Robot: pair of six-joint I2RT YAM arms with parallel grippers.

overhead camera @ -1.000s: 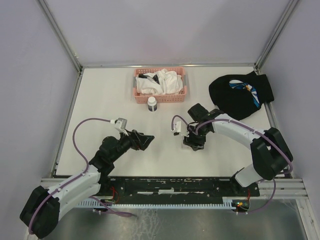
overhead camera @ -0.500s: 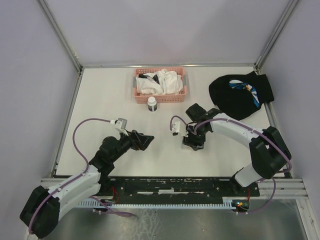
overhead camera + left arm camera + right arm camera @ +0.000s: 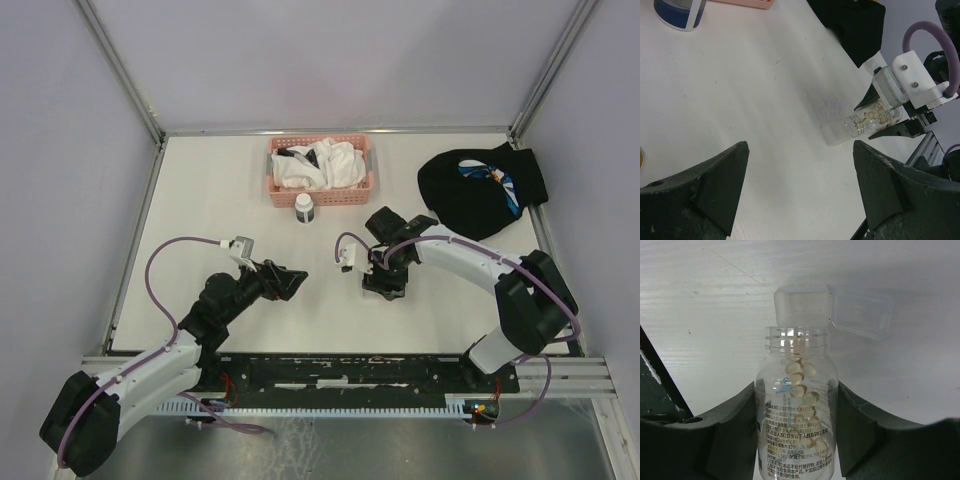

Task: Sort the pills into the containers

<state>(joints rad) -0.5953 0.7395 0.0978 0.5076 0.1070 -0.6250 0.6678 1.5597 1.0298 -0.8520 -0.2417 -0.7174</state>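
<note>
A clear pill bottle [image 3: 796, 415] is gripped between the jaws of the right gripper [image 3: 797, 435], uncapped and laid over nearly flat. Its mouth is pointed away from the jaws, at the near edge of a small clear plastic box [image 3: 832, 310] that lies on the table [image 3: 200, 200] with its lid flipped open. Whether mouth and box touch cannot be told.

The pale oval pills [image 3: 800, 375] are all seen inside the bottle, strung along its lower side toward the neck. None is seen in the box or on the table. The sorting is therefore judged barely begun: the bottle is presented for pouring, and every pill is left to be tipped out and placed.

The left gripper [image 3: 800, 190] is held off the table with its jaws spread wide and nothing between them. Bottle and box lie ahead of them and to their right, well apart.

A label of small Chinese print is carried on the bottle, too fine to be read with confidence. A second, white-capped bottle [image 3: 304, 208] with a blue label stands far ahead of both pairs of jaws; no writing on it can be made out.
</note>
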